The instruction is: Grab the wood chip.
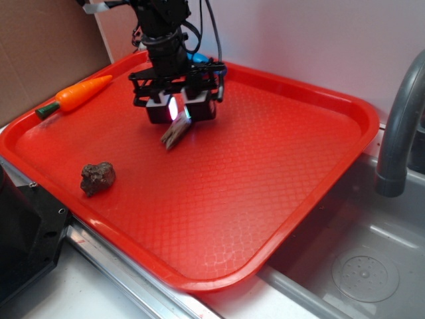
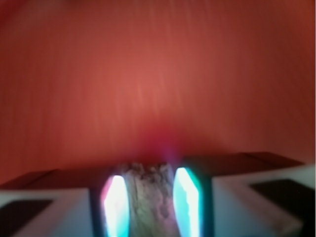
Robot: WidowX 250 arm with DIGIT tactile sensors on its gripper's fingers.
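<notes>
The wood chip (image 1: pixel 174 136), a small tan-brown splintered piece, hangs tilted from my gripper (image 1: pixel 179 109) just above the red tray (image 1: pixel 265 166). In the wrist view the wood chip (image 2: pixel 150 197) fills the gap between the two glowing pads (image 2: pixel 116 205), which press on both of its sides. My gripper (image 2: pixel 150 202) is shut on it. The chip's lower end points toward the tray floor, with a faint shadow beneath; whether it touches the tray I cannot tell.
A dark brown lumpy rock (image 1: pixel 97 177) lies at the tray's front left. A toy carrot (image 1: pixel 76 95) rests on the far left rim. A grey faucet (image 1: pixel 398 119) and sink (image 1: pixel 358 266) stand to the right. A black box (image 1: pixel 20 232) sits front left.
</notes>
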